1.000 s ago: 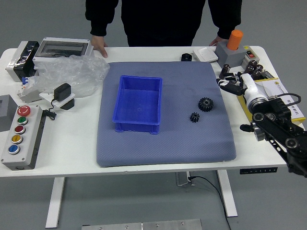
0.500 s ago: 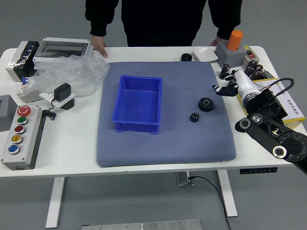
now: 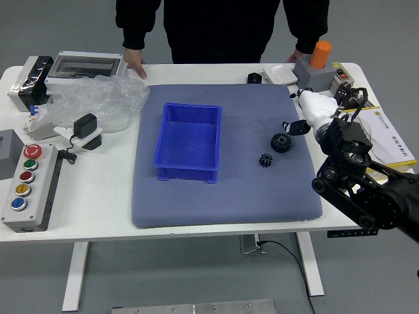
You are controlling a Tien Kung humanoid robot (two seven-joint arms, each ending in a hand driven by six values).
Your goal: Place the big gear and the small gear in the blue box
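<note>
My right hand (image 3: 296, 111) reaches in from the right, its fingers spread with nothing in them, close above and to the right of the big gear. The black big gear (image 3: 281, 142) lies flat on the blue-grey mat (image 3: 229, 206). Left of it and slightly nearer lies the black small gear (image 3: 266, 159), also on the mat. The blue box (image 3: 188, 139) stands upright left of both gears, with its inside bare. My left hand does not show.
A person (image 3: 219, 29) stands at the far side, both hands on the table edge. Clear plastic wrap (image 3: 98, 101) and a button panel (image 3: 31, 190) lie left. A grey block with an orange cylinder (image 3: 320, 55) and a yellow-edged box (image 3: 391, 139) are right.
My right hand has moved left and a little nearer the big gear, its forearm farther over the table. The gears, box and person's hands have stayed put.
</note>
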